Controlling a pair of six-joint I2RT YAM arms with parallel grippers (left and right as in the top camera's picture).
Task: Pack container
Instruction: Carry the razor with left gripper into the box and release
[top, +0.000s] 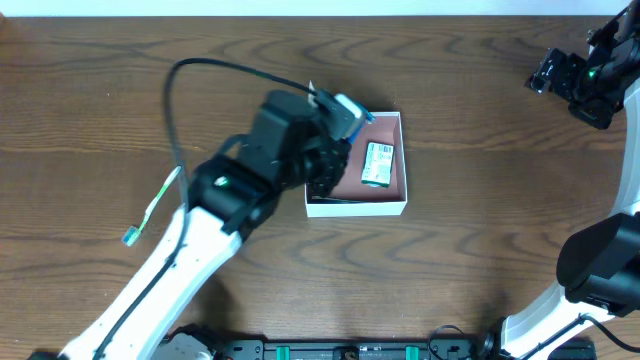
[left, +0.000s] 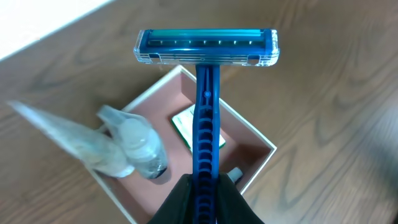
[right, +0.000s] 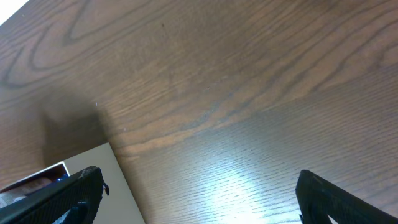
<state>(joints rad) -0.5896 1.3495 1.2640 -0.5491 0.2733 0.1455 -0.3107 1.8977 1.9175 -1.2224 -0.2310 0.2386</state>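
The container (top: 404, 190), a square white box with a dusty-pink inside, sits mid-table. A small green soap box (top: 378, 164) lies in it. My left gripper (top: 325, 140) hovers over the box's left half, shut on a blue razor (top: 350, 108). In the left wrist view the gripper (left: 205, 196) clamps the razor (left: 206, 93) by its handle, head pointing away, above the container (left: 252, 140). A small clear bottle in plastic wrap (left: 140, 146) and the soap box (left: 185, 124) lie inside. My right gripper (top: 575, 80) is open and empty at the far right back (right: 199, 199).
A thin green-and-white stick-shaped item (top: 155, 205) lies on the wood table left of my left arm. A small grey piece (left: 234, 176) shows in the box near the razor handle. A white flat surface (right: 93, 174) shows at the lower left of the right wrist view.
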